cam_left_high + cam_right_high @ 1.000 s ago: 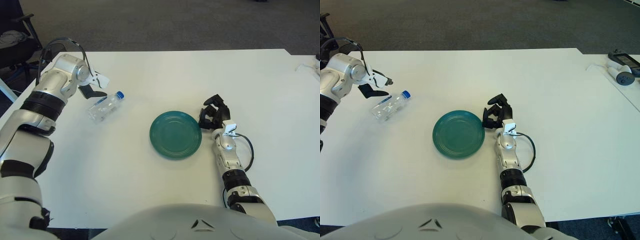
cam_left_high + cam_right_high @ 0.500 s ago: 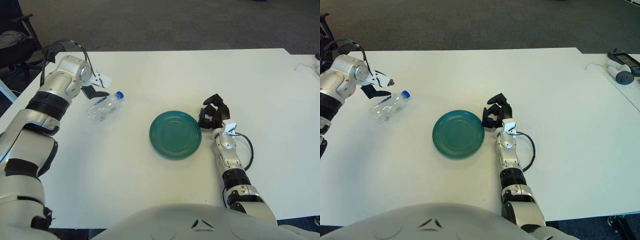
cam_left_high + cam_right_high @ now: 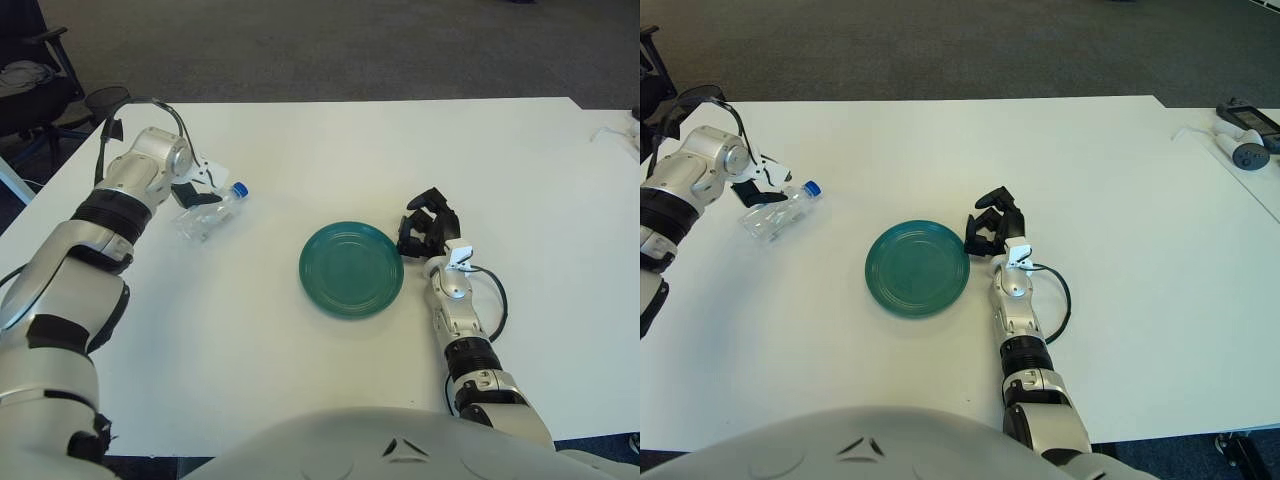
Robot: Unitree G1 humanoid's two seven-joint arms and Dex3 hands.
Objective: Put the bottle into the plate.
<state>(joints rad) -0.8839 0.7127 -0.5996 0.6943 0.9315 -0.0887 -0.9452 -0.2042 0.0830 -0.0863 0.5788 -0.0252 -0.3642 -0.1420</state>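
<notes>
Bright, even overhead light floods the white worktop (image 3: 300,140), which shows no harsh glare. Shadows are soft and faint, tucked close under the green plate (image 3: 351,269) and the bottle (image 3: 210,212). Focus holds sharp out to the worktop's edges, and the carpet beyond sits dimmer.

From my seat, the left hand (image 3: 197,184) covers part of the clear plastic bottle with the blue cap (image 3: 210,213), but its fingers are still spread, not closed on it. The small grey-and-white devices (image 3: 1243,133) at the far right of the white counter (image 3: 1120,180) are too small to identify. The right eye view's edge crops my left arm.
</notes>
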